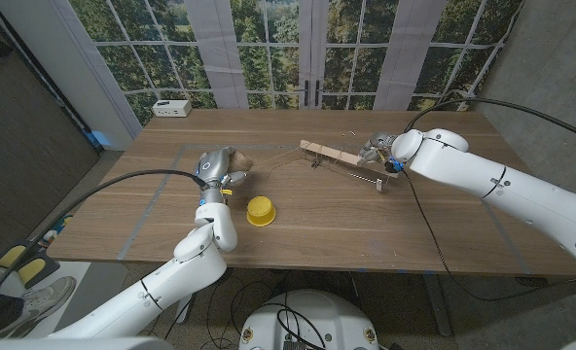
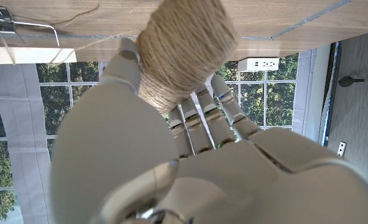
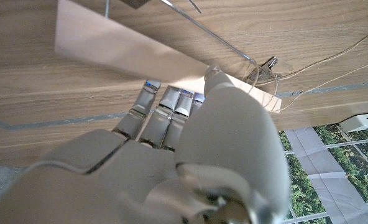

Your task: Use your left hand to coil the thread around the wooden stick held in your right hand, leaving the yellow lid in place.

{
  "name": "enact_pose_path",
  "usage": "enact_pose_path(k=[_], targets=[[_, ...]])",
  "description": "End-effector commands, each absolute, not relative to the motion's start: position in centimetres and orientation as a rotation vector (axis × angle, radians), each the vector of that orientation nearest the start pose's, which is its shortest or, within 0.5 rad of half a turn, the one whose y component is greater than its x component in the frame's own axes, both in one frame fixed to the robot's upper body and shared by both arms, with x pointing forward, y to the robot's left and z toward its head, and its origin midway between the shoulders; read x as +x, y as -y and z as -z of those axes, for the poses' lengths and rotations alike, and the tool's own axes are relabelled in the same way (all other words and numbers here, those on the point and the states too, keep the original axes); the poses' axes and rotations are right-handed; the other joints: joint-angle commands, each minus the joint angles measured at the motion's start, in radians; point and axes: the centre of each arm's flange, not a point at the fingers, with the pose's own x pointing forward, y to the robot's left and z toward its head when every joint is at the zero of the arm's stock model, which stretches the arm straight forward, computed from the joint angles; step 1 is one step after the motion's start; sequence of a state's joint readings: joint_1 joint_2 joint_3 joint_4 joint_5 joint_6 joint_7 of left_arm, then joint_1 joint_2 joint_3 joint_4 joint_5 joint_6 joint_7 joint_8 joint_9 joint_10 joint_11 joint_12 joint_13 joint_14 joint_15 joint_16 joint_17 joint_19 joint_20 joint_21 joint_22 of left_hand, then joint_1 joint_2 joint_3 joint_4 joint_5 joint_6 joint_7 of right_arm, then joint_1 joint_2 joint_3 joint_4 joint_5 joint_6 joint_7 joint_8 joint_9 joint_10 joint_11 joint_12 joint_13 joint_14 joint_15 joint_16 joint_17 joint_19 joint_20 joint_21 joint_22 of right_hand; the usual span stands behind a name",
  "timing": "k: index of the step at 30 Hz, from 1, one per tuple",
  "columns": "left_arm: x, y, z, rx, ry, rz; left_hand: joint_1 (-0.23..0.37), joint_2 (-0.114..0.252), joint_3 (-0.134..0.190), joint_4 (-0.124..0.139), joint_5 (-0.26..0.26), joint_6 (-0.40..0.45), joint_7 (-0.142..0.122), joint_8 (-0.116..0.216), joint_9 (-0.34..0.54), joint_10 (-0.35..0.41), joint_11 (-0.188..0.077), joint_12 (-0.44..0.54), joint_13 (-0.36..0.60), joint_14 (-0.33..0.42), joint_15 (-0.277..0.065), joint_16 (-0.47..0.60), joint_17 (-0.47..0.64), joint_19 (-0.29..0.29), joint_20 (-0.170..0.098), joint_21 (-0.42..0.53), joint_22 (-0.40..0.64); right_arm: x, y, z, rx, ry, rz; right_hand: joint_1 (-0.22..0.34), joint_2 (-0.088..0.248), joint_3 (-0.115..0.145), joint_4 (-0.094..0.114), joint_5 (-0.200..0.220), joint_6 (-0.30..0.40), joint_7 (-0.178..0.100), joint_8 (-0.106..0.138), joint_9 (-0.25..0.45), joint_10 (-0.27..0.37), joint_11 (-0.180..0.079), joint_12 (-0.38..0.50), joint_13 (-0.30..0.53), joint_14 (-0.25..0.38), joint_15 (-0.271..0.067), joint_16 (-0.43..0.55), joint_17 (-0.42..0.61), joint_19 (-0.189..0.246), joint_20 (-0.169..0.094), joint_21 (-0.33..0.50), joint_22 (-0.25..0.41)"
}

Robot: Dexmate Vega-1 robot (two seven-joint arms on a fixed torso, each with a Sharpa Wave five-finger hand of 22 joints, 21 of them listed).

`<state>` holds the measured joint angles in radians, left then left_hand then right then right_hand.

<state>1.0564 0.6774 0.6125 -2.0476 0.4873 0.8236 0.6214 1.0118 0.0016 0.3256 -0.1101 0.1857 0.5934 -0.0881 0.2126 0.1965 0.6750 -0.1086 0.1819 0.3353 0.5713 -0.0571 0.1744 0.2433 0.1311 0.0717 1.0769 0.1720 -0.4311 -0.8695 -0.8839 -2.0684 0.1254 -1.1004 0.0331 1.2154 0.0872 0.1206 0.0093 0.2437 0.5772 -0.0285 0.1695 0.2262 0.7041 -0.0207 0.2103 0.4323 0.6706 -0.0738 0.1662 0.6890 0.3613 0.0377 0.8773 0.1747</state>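
**Spool in my L hand, stick in my R, thread strung between**

L hand point(image 1: 220, 167): fingers wrapped round the twine spool point(image 2: 185, 50), thumb one side, rest of the fingers behind it. Spool's far end is cut off at the frame edge in L wrist view; in head view it's mostly hidden by my hand, just a brown bit showing.

R hand point(image 1: 380, 151): holds the wooden stick point(image 1: 339, 154) near its middle, thumb on top, fingers under. Stick is off the table, running toward table centre. My thumb covers the gripped part in R wrist view, but both ends stick out past it.

Thread point(image 1: 280, 159): thin, hard to make out, runs from spool toward stick. Can't tell if any turns are on the stick yet.

Metal wire clip point(image 1: 369, 179) hangs below the stick, near R hand.

Yellow lid point(image 1: 260, 211) on table, just beside my L wrist, well apart from the stick.
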Motion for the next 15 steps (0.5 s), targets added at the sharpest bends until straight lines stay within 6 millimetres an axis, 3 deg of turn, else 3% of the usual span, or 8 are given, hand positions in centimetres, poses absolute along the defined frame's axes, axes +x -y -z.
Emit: enact_pose_path(k=[1, 2, 3, 5, 6, 10, 12, 15], targets=[[52.0, -22.8, 4.3, 1.066, 0.531, -0.614, -0.084, -0.036, -0.036, 0.038, 0.012, -0.107, -0.016, -0.039, -0.002, -0.104, 0.02, -0.004, -0.024, -0.088, -0.044, 0.007, -0.019, -0.042, 0.018, -0.037, 0.002, 57.2, 20.6, -4.0, -1.121, 0.064, -0.001, -0.046, -0.023, -0.024, 0.005, 0.036, -0.114, -0.007, 0.004, -0.008, -0.126, -0.002, -0.006, -0.01, -0.162, 0.008, -0.001, -0.049, -0.061, 0.012, -0.034, 0.002], [51.9, -22.7, 4.3, 1.076, 0.532, -0.618, -0.097, -0.036, -0.044, 0.044, 0.014, -0.132, -0.018, -0.042, -0.003, -0.133, 0.023, -0.007, -0.029, -0.102, -0.039, 0.009, -0.022, -0.053, 0.019, -0.047, 0.002, 57.2, 20.6, -4.0, -1.117, 0.074, -0.001, -0.053, -0.024, -0.027, 0.008, 0.039, -0.117, -0.009, 0.007, -0.009, -0.128, -0.003, -0.002, -0.011, -0.184, 0.016, -0.002, -0.053, -0.072, 0.013, -0.04, 0.002], [51.9, -22.8, 4.3, 1.066, 0.54, -0.612, -0.112, -0.034, -0.052, 0.05, 0.016, -0.159, -0.018, -0.044, -0.003, -0.157, 0.029, -0.007, -0.034, -0.125, -0.034, 0.008, -0.025, -0.061, 0.021, -0.055, 0.002, 57.1, 20.6, -3.9, -1.113, 0.085, 0.002, -0.07, -0.025, -0.04, 0.009, 0.058, -0.158, -0.026, 0.012, -0.012, -0.297, 0.027, -0.032, -0.03, -0.259, 0.034, 0.013, -0.076, -0.107, 0.02, -0.063, 0.004], [51.8, -23.0, 4.2, 1.037, 0.556, -0.588, -0.149, -0.028, -0.07, 0.066, 0.019, -0.223, -0.029, -0.043, -0.006, -0.235, 0.039, -0.009, -0.047, -0.188, -0.021, 0.005, -0.033, -0.09, 0.028, -0.082, 0.003, 57.0, 20.7, -3.8, -1.101, 0.119, 0.005, -0.083, -0.031, -0.05, 0.01, 0.065, -0.197, -0.027, 0.01, -0.014, -0.355, 0.057, -0.033, -0.038, -0.317, 0.05, 0.011, -0.091, -0.129, 0.03, -0.08, 0.002], [51.7, -23.1, 4.1, 1.012, 0.561, -0.569, -0.164, -0.026, -0.076, 0.073, 0.02, -0.246, -0.033, -0.043, -0.007, -0.256, 0.046, -0.007, -0.053, -0.215, -0.016, 0.003, -0.035, -0.108, 0.033, -0.094, 0.003, 56.9, 20.7, -3.8, -1.093, 0.139, 0.011, -0.085, -0.033, -0.053, 0.009, 0.069, -0.206, -0.025, 0.013, -0.015, -0.376, 0.072, -0.033, -0.041, -0.345, 0.061, 0.01, -0.098, -0.139, 0.034, -0.088, 0.002], [51.4, -23.4, 3.7, 0.961, 0.607, -0.53, -0.248, -0.022, -0.11, 0.106, 0.02, -0.364, -0.052, -0.045, -0.012, -0.369, 0.065, -0.004, -0.08, -0.306, 0.008, 0.007, -0.046, -0.163, 0.038, -0.146, 0.004, 56.5, 20.9, -3.5, -1.044, 0.239, 0.04, -0.121, -0.04, -0.072, 0.024, 0.072, -0.234, -0.021, 0.013, -0.016, -0.418, 0.076, -0.033, -0.05, -0.399, 0.073, 0.01, -0.112, -0.171, 0.044, -0.111, 0.0], [51.1, -23.5, 3.6, 0.905, 0.645, -0.496, -0.291, -0.014, -0.124, 0.124, 0.018, -0.422, -0.047, -0.042, -0.014, -0.444, 0.057, -0.006, -0.094, -0.352, 0.029, 0.008, -0.048, -0.204, 0.051, -0.178, 0.005, 56.3, 21.1, -3.4, -1.018, 0.288, 0.054, -0.169, -0.05, -0.097, 0.045, 0.072, -0.257, -0.021, 0.014, -0.017, -0.449, 0.077, -0.031, -0.059, -0.426, 0.083, 0.017, -0.125, -0.187, 0.056, -0.129, -0.001], [50.7, -23.5, 3.2, 0.888, 0.682, -0.485, -0.322, -0.014, -0.137, 0.134, 0.016, -0.469, -0.051, -0.042, -0.016, -0.501, 0.068, -0.005, -0.105, -0.398, 0.046, 0.005, -0.05, -0.223, 0.056, -0.2, 0.005, 56.1, 21.4, -3.1, -0.958, 0.38, 0.065, -0.235, -0.056, -0.129, 0.074, 0.074, -0.303, -0.014, 0.013, -0.018, -0.497, 0.081, -0.029, -0.074, -0.477, 0.098, 0.02, -0.145, -0.207, 0.063, -0.156, -0.001]])
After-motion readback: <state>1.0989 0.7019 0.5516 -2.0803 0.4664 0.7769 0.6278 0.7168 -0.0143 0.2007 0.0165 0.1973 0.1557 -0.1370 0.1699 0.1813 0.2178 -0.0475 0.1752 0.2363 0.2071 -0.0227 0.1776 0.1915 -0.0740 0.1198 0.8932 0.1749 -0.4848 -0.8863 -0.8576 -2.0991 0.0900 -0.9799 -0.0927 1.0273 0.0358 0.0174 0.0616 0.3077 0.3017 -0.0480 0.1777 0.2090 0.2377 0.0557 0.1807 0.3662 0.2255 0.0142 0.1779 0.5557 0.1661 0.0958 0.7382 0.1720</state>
